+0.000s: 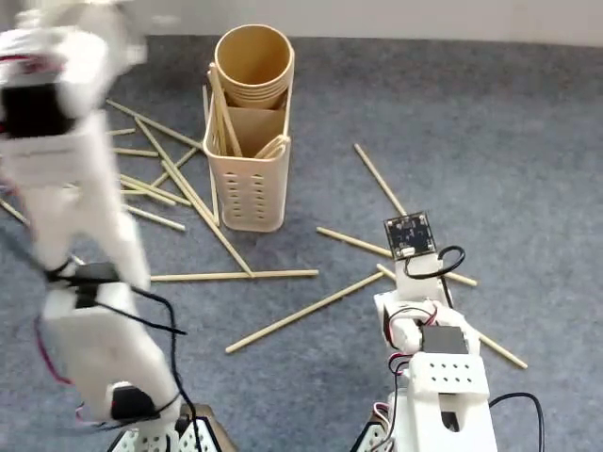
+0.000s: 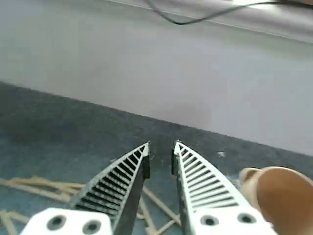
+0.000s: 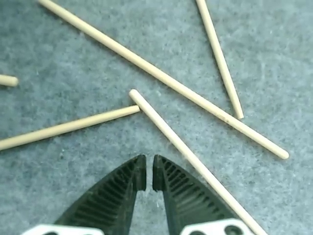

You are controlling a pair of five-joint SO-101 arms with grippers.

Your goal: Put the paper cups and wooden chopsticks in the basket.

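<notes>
We see our black ribbed right claw (image 3: 149, 169) clenched empty beside slim round wooden chopsticks (image 3: 188, 153); white left claw (image 2: 161, 157) slightly parted.

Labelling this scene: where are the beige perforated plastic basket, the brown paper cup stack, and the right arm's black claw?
beige perforated plastic basket (image 1: 247, 193): high view, front wall.
brown paper cup stack (image 1: 254, 92): high view, outer wall.
right arm's black claw (image 3: 149, 169): right wrist view, between fingertips.

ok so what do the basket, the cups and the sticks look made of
Basket: probably plastic, with smooth cream walls and moulded rows of holes.
Cups: paper by the look, matte tan with thin rolled rims.
Sticks: pale bare wood, matte and faintly speckled.
</notes>
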